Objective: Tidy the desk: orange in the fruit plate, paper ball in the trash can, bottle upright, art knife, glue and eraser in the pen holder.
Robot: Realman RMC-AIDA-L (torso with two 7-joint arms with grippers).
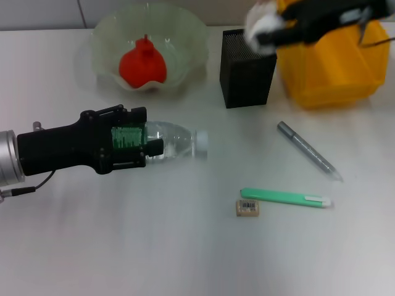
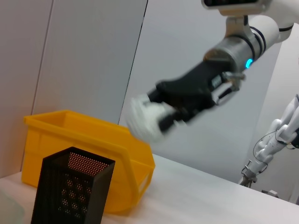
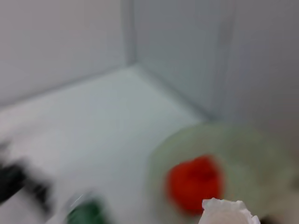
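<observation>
White desk (image 1: 154,246), plain top, pale wall panels behind it. Nearest the front edge, right of centre, the eraser (image 1: 247,208) lies flat, barcode label up. Just beyond it, almost touching, a green art knife (image 1: 285,197) lies roughly parallel to the front edge. A grey pen-like stick (image 1: 307,150), possibly the glue, lies diagonally a bit farther back toward the right edge, apart from the knife.

Left side, mid-depth: left gripper (image 1: 133,148) comes in from the left edge, fingers clamped around the bottle (image 1: 170,143) at its green label. Bottle lies on its side on the desk, cap end pointing toward the right edge.

Farther back, left of centre near the rear edge, the fruit plate (image 1: 191,43) sits with the orange (image 1: 143,66) inside it, stem tip up. Right wrist view shows the same orange in the plate, blurred.

Rear centre-right: pen holder (image 1: 247,74) stands upright, just beside the trash can (image 1: 327,68) at the rear right corner. In the left wrist view the pen holder (image 2: 70,191) stands in front of the trash can (image 2: 93,149).

Right gripper (image 1: 278,29) hangs in the air above the gap between pen holder and trash can, closed on the paper ball (image 1: 264,23). Left wrist view shows the right gripper (image 2: 161,114) pinching the paper ball (image 2: 145,116) above the trash can's rim, motion-blurred. Paper ball (image 3: 229,212) also shows at the edge of the right wrist view.
</observation>
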